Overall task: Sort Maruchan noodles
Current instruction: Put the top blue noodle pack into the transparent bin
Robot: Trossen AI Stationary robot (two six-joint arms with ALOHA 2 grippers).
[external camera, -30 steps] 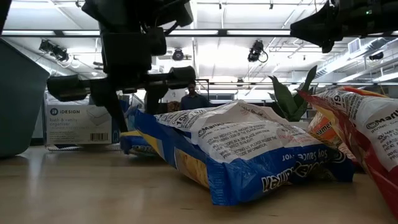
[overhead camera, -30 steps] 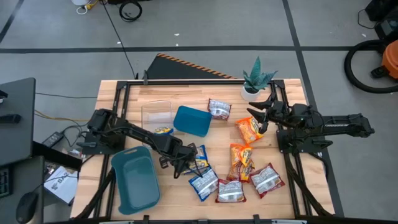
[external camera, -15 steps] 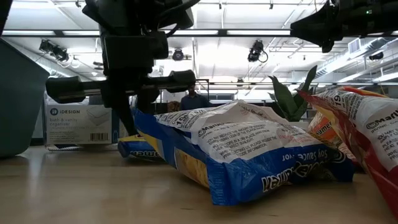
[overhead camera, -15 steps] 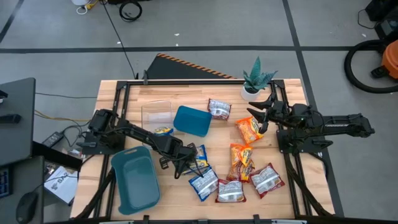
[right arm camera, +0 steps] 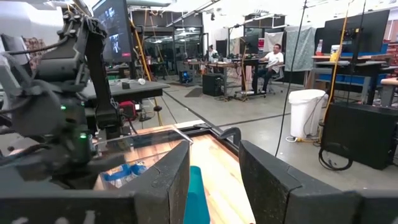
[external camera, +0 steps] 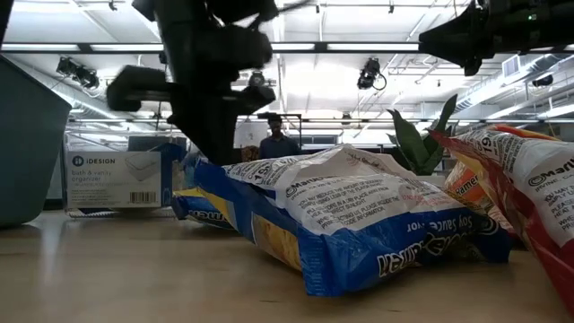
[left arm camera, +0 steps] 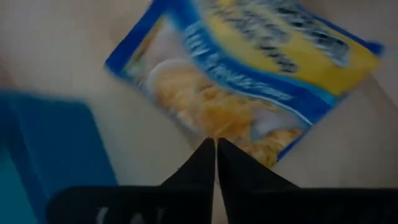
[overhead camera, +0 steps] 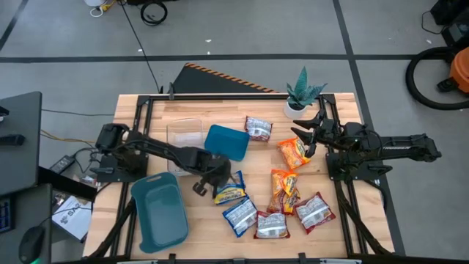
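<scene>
The left gripper [overhead camera: 212,189] is at the table's middle, its fingers together above a yellow-and-blue noodle packet [overhead camera: 229,193], which lies on the table. Next, I think, the packet must be picked up and carried to a teal bin [overhead camera: 158,210]. The right gripper [overhead camera: 303,134] waits with fingers apart by the orange packet [overhead camera: 293,153].

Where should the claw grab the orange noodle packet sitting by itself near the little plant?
Probably by one short sealed end. The orange noodle packet lies flat on the table, puffy in the middle but thin at its crimped ends, so a pinch from straight above fits there. The right claw hovers open just beside it, the nearest one to reach.
</scene>
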